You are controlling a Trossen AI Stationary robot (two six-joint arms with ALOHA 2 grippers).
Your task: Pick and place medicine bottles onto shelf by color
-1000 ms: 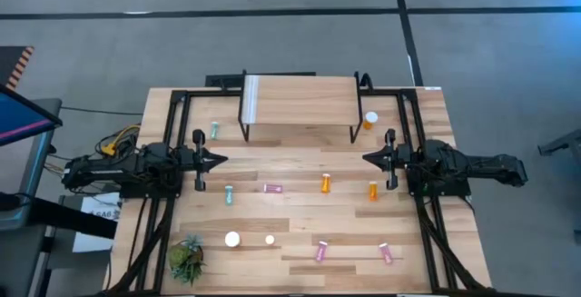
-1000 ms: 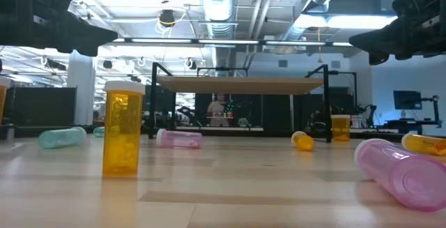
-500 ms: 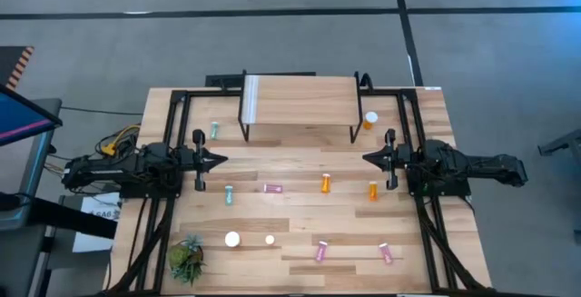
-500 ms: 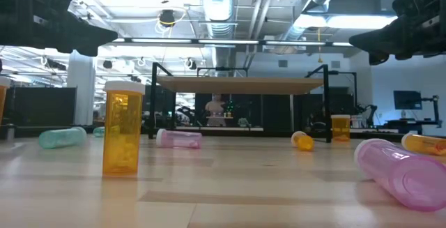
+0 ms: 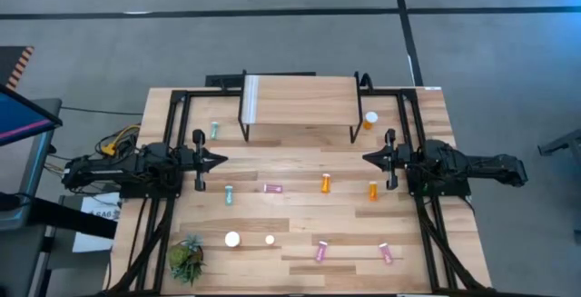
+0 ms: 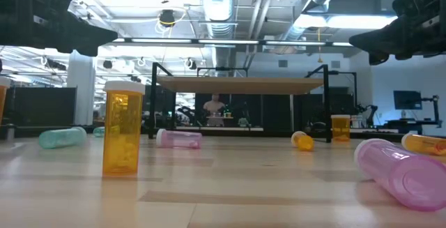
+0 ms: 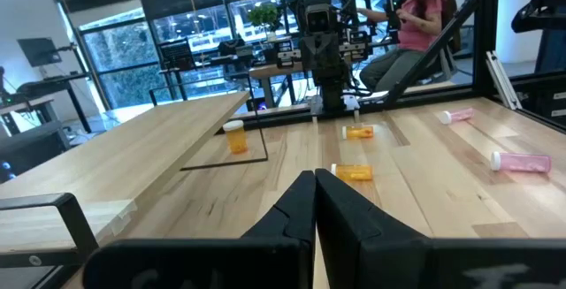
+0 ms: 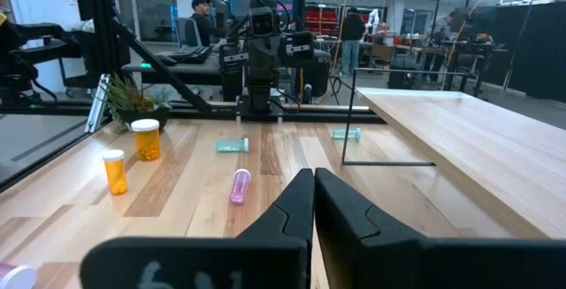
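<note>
High view: we find the left gripper (image 5: 221,161) and right gripper (image 5: 367,159) both clenched and empty, poised mid-table facing each other. Small white-capped medicine bottles (image 5: 326,183) in orange, pink and teal lie scattered on the wooden tabletop (image 5: 300,215); the raised light-wood shelf (image 5: 300,100) on black legs sits at the far edge, bare. We advise opening the jaws fully before descending squarely on one bottle. Which bottles stand upright is hard to tell from above.

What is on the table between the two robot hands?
In the high view, nothing lies on the line between the left gripper and the right gripper: only bare table, with the shelf behind it.
</note>
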